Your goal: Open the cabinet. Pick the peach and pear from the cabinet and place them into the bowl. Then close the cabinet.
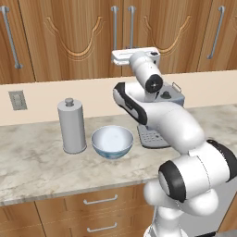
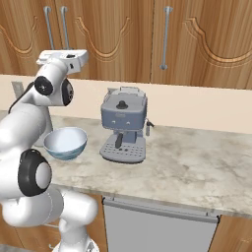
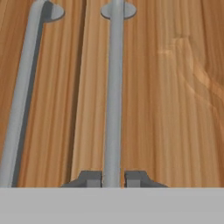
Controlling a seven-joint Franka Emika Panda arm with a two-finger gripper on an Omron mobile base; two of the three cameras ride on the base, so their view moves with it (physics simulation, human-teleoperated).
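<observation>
The cabinet (image 1: 83, 28) is a brown wall cabinet, and both of its carved doors are closed. My gripper (image 3: 113, 178) is shut on the right door's vertical silver handle (image 3: 114, 87), one dark fingertip on each side of the bar. The left door's handle (image 3: 22, 96) runs alongside it. From the base views, my hand (image 1: 134, 56) is raised against the lower end of that handle (image 1: 132, 23). The pale blue-white bowl (image 1: 112, 141) stands empty on the counter below. The peach and pear are hidden behind the closed doors.
A tall grey lidded canister (image 1: 72, 126) stands just left of the bowl. A grey coffee machine (image 2: 123, 128) sits to the bowl's right, partly behind my arm in the left base view. A wall outlet (image 1: 17, 100) is at the far left. Drawers (image 1: 99, 200) run under the counter.
</observation>
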